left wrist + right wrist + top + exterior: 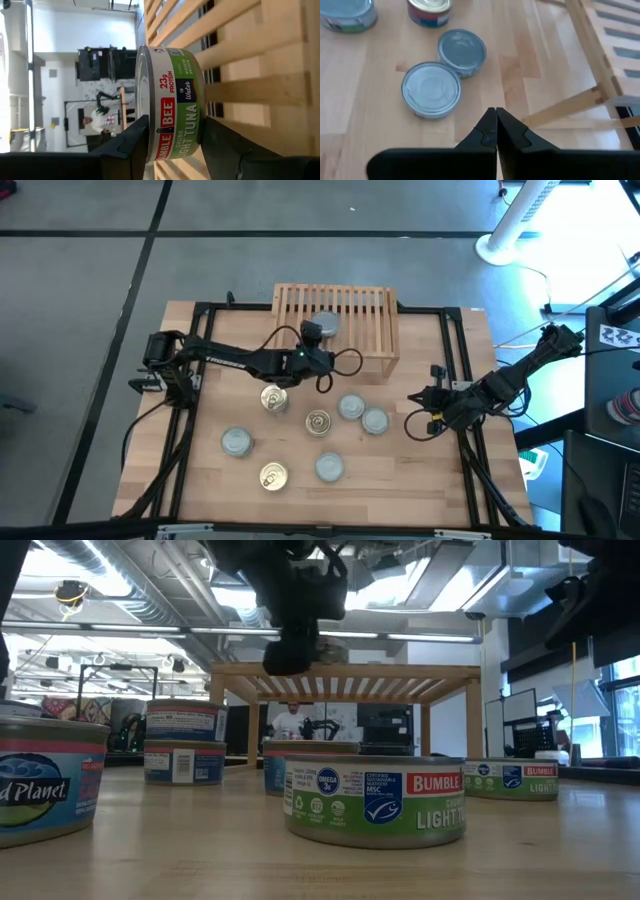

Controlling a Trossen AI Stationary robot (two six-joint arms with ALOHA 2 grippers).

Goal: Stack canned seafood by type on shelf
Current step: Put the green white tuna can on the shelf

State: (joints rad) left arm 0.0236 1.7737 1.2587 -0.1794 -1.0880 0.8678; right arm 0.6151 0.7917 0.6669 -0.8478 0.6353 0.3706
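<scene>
Fingers (125, 150) of the left gripper (172, 150) are closed on a silver-topped tin (325, 325), one dark finger on each of its flat ends, holding it on the slatted top of the shelf (375, 330), toward the shelf's near left part. Its green-and-white label reads "23g PROTEIN", "IN Water" and part of "BUMBLE BEE CHUNK LIGHT TUNA"; the lower end of the label is hidden by the fingers. From table height the tin is mostly hidden behind the dark gripper above the shelf top.

Pressed tip to tip, the right gripper (496, 127) holds nothing and waits near the table's right edge, right of the loose tins.

Seven more low round metal tins sit on the pale wood table (420, 480), near of the shelf. Three have shiny gold tops with pull tabs: one (273, 397) just below the left arm, one (318, 421) in the middle, one (273, 475) nearest. Four have dull silver-grey tops: a touching pair (362, 414) on the right, one (236, 441) on the left and one (329, 467) near the front.

At table height, the closest green-labelled tin (375, 800) reads "BUMBLE" and "LIGHT T", cut off by its curve, with "OMEGA 3s" and an MSC seafood mark. A tin (45, 790) at the left edge shows "d Planet", its first word cut off. The shelf is light wood with parallel slats and solid side boards.
</scene>
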